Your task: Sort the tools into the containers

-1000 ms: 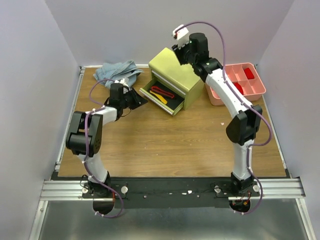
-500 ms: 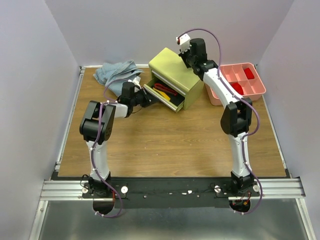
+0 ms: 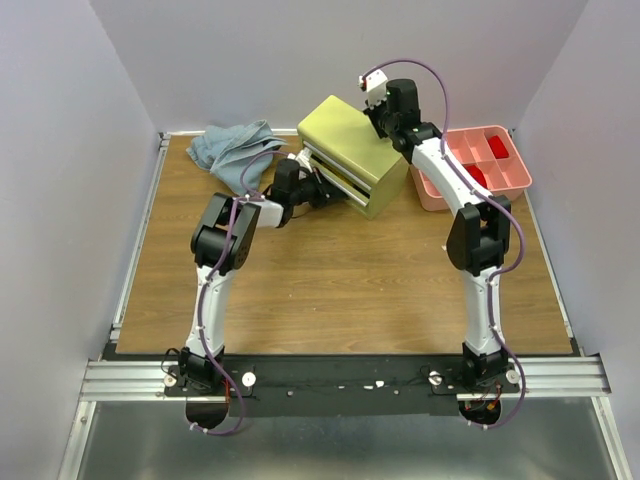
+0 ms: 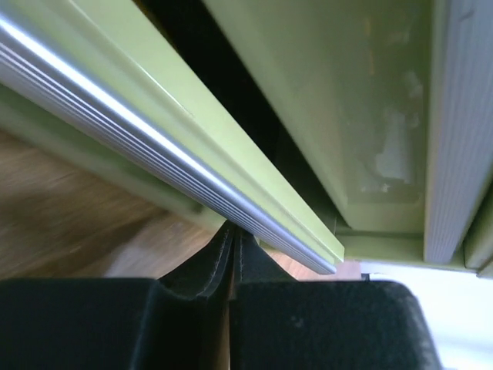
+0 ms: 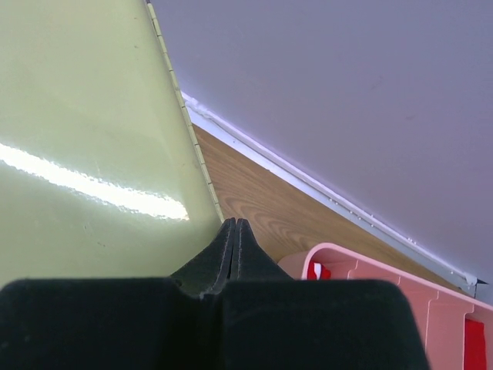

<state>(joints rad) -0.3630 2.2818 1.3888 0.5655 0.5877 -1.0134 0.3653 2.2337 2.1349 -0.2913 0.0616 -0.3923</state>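
Observation:
The yellow-green chest (image 3: 350, 135) stands at the back of the table, and its drawers look pushed in or nearly so. Only a bit of the yellow tool shows; the rest is hidden. My left gripper (image 3: 320, 187) is shut, and in the left wrist view its tips (image 4: 233, 229) press against the silvery front edge (image 4: 139, 131) of a lower drawer, with a dark gap above that edge. My right gripper (image 3: 384, 128) is shut too, with nothing in it. Its tips (image 5: 235, 225) rest at the rear hinged edge of the chest's top (image 5: 77, 116).
A blue-grey cloth (image 3: 232, 148) lies crumpled at the back left, beside the left arm. A pink divided tray (image 3: 515, 178) with red items stands right of the chest, and its rim (image 5: 339, 250) shows near my right gripper. The walls are close behind.
The lower drawer, open a second ago with red and yellow tools inside, has slid in as my left gripper moved right against it. Both grippers have shut.

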